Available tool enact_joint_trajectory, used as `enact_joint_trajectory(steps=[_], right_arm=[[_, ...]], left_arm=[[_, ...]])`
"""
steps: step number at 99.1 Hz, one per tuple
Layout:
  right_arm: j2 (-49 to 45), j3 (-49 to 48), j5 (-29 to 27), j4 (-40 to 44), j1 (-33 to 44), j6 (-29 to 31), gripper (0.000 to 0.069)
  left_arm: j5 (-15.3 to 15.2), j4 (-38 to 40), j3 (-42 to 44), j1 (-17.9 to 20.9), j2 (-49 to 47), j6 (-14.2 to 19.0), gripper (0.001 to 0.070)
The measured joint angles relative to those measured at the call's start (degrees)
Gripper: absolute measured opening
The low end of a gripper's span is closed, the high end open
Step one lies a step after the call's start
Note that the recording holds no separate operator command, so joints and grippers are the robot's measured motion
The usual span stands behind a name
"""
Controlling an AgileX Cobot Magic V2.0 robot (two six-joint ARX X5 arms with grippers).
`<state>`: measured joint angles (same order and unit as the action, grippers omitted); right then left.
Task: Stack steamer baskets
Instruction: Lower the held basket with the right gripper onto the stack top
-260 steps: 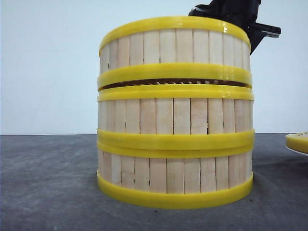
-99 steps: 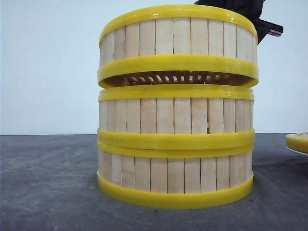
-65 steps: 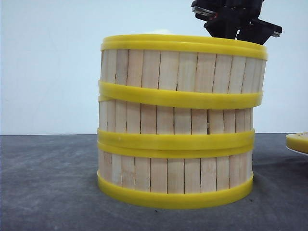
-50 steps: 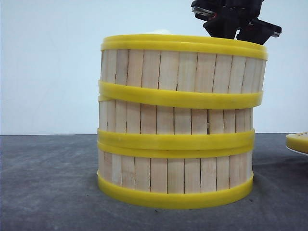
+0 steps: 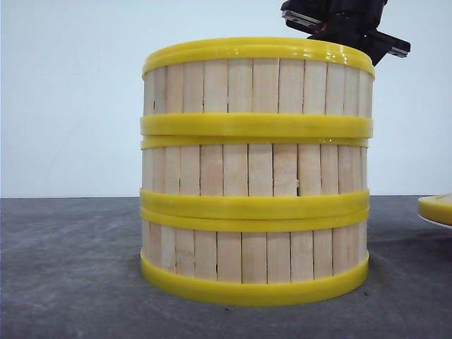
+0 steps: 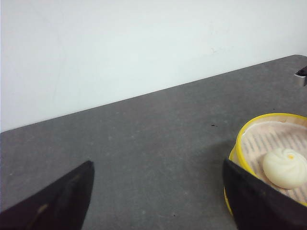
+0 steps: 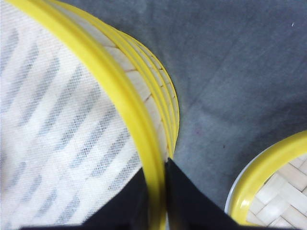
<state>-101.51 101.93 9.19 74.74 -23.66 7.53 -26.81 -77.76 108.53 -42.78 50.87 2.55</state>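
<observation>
Filling the middle of my front view, the steamer baskets (image 5: 256, 173) stand stacked three high on the dark table (image 5: 63, 268), rims lined up. My right gripper (image 7: 156, 194) is clamped on the top basket's yellow rim (image 7: 120, 91), one finger each side. My left gripper (image 6: 158, 196) hangs released over bare table beside the stack. A yellow-rimmed lid (image 5: 436, 209) peeks in at the right edge. A small white bun (image 6: 285, 167) sits inside the top basket.

Top steamer basket (image 5: 258, 88) now squarely stacked.
</observation>
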Motion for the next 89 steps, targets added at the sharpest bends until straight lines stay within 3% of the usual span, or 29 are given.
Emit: enact_joint_trajectory(steps=[78, 89], right_arm=[[-0.4, 0.0, 1.2, -1.7, 0.1, 0.4, 0.0028], [-0.4, 0.0, 2.3, -2.1, 0.1, 1.2, 0.0107]], left_arm=[[1.3, 0.0, 0.0, 0.0, 0.0, 0.0, 0.0506], [1.3, 0.0, 0.0, 0.0, 0.0, 0.0, 0.0506]])
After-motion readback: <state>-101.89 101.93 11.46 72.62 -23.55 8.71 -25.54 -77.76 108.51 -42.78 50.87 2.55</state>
